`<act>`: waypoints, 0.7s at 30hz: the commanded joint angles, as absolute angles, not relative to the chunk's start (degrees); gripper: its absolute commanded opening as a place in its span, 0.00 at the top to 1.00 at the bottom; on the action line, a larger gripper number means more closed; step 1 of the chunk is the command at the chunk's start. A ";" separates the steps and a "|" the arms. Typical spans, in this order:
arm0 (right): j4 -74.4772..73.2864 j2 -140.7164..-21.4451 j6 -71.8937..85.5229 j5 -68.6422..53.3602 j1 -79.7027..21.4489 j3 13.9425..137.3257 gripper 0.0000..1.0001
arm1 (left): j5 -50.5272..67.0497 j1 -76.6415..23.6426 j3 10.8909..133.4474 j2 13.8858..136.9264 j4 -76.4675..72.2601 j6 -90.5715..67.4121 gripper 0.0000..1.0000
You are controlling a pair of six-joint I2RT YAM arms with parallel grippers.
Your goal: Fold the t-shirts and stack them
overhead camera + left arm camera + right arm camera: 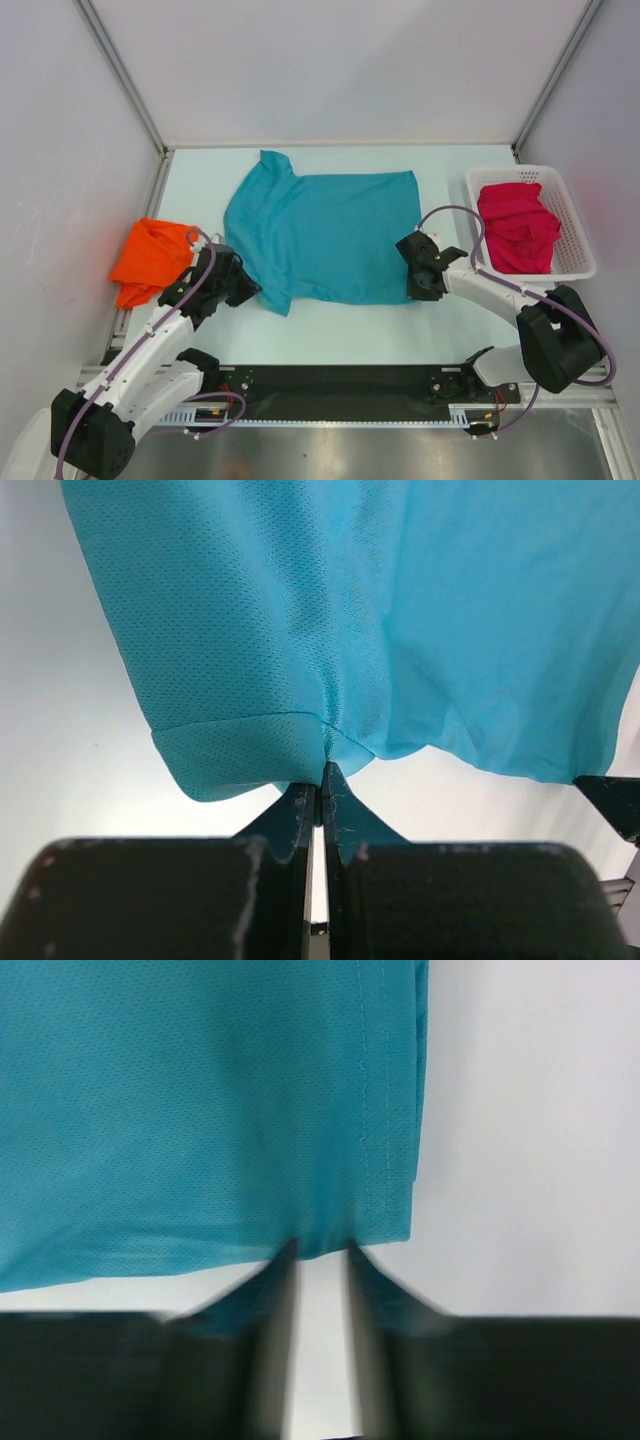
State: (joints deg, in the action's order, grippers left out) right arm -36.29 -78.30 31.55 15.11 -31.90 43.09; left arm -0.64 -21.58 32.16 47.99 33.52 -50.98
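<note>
Though it lies spread flat mid-table, the teal t-shirt is light, limp mesh and would likely sag between holds. Left gripper: jaws together, pinching cloth by the near sleeve. Right gripper: jaws slightly apart at the stitched hem corner, the looser hold.

Lighting is bright, even and diffuse, from overhead. The pale matte table top carries only faint, soft shadows along the edges of the teal mesh-knit t-shirt. The brushed metal strip at the near edge shows a dull sheen. The left wrist view renders the cloth weave sharply, with the left gripper slightly soft. The right wrist view shows the right gripper smeared by motion blur.
</note>
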 commanded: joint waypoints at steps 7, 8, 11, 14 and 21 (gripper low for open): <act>-39.02 -79.01 33.40 19.68 -32.17 46.14 0.48 | 1.76 -20.57 31.29 48.34 30.85 -49.75 0.95; -39.37 -79.27 33.49 20.04 -32.17 46.32 0.48 | 1.84 -20.39 31.20 48.34 30.68 -49.49 0.95; -39.55 -80.24 33.49 21.09 -32.17 46.67 0.48 | 2.11 -19.78 30.94 48.25 30.76 -49.13 0.95; -39.46 -81.03 33.84 21.97 -31.82 46.58 0.48 | 2.72 -18.81 30.59 48.16 30.59 -48.69 0.95; -37.36 -84.10 33.75 21.80 -30.76 45.88 0.49 | 3.87 -16.88 30.23 48.25 30.50 -47.46 0.95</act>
State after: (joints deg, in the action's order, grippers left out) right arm -38.79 -82.17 32.62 20.10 -31.27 44.73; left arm 2.22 -17.93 30.44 48.49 31.97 -49.39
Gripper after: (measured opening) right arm 0.515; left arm 0.054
